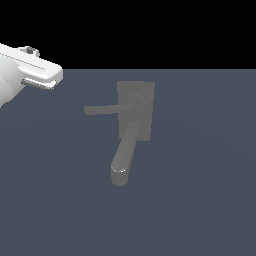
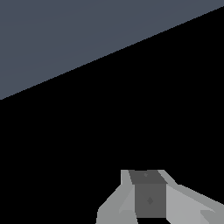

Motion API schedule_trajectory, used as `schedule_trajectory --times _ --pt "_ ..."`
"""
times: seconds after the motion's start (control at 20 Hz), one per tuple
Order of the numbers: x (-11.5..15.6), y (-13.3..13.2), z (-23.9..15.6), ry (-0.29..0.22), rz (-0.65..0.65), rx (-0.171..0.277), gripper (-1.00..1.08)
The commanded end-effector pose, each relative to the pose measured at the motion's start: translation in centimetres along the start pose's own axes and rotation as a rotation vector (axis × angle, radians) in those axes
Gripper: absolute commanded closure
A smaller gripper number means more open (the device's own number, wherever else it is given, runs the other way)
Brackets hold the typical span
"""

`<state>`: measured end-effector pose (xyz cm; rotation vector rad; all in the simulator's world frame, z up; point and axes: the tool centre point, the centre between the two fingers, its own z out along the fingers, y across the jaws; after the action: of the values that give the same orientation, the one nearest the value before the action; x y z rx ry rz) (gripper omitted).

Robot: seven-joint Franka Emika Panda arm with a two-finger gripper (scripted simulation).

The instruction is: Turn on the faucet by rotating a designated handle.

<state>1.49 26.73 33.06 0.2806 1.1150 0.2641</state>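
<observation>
The matte grey faucet (image 1: pixel 142 117) stands in the middle of the exterior view, with a flat back plate and a thick rounded spout (image 1: pixel 124 156) reaching toward the camera. Its handle (image 1: pixel 106 109), a thin straight bar, runs from a small round hub toward the exterior view's left. The white arm (image 1: pixel 35 72) hangs at the upper left, well apart from the handle and higher. In the wrist view my gripper (image 2: pixel 150 202) shows its fingers pressed together with no gap and nothing held. That view shows no faucet.
A flat blue-grey floor (image 1: pixel 200 200) runs under the faucet to a black background behind. The wrist view shows only a wedge of that floor (image 2: pixel 65 35) and blackness.
</observation>
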Motion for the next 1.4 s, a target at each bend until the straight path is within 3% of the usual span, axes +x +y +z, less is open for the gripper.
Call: schedule_trajectory --times 0.0,0.3,0.7,0.95,1.35 --pt "0.7 1.7 -0.7 0.015 0.016 -0.026 1.08" --pt "1.0 3.3 -1.2 0.023 0.038 -0.049 1.08" --pt "2.8 0.8 -1.5 0.061 -0.011 -0.028 1.08" --pt "5.5 -2.8 -2.1 0.122 -0.080 0.002 1.08" --pt "10.9 -12.0 -4.7 0.273 -0.233 0.086 1.08"
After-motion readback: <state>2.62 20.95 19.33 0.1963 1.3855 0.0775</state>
